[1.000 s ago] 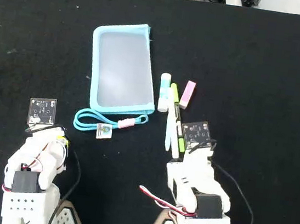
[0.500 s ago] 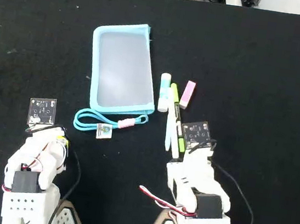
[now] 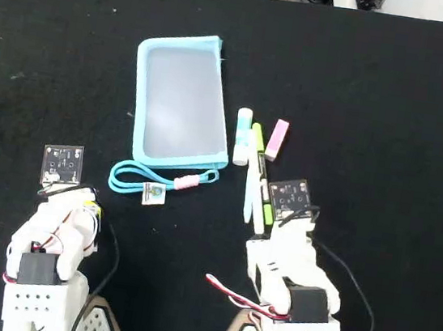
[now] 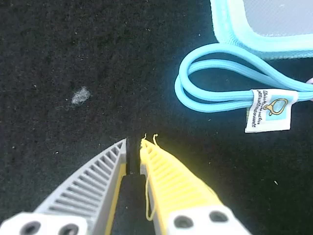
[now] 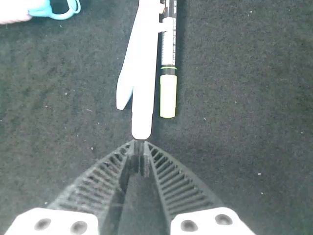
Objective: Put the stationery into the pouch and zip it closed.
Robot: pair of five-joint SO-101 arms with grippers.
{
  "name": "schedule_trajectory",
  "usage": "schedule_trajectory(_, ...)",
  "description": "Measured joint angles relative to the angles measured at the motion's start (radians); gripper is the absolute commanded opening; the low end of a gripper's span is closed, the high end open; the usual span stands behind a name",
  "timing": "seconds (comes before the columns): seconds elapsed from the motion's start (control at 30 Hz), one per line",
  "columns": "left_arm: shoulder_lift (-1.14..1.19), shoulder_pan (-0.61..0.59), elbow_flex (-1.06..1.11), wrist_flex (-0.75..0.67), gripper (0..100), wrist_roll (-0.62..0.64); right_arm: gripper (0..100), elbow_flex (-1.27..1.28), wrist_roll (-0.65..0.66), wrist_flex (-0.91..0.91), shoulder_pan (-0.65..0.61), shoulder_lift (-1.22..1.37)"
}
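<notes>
A light blue zip pouch with a frosted grey window (image 3: 182,103) lies flat on the black cloth-covered desk (image 3: 391,114), in the upper left-centre of the high view. A looped blue cord (image 3: 134,178) with a white paper tag (image 3: 153,194) trails from its lower edge. The stationery sits just to the right of the pouch, near the middle of the frame. There is a white and teal tube (image 3: 242,136) and a small pink block (image 3: 277,139). Below them, a white pen (image 3: 251,187) and a black marker with a yellow-green cap (image 3: 261,173) lie side by side.

The left gripper (image 4: 133,143), at the lower left of the high view, has its grey and yellow fingers slightly open and empty, with the cord just ahead. The right gripper (image 5: 140,143), at lower centre-right, has its fingers closed and empty too. Its tips sit right at the near end of the white pen (image 5: 142,63), with the marker's cap (image 5: 167,95) alongside.
</notes>
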Motion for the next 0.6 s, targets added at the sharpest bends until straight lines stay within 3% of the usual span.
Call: schedule_trajectory(0.6,0.0,0.0,0.0,0.0,6,0.0,1.1,0.0,0.0,0.0,0.0,0.0)
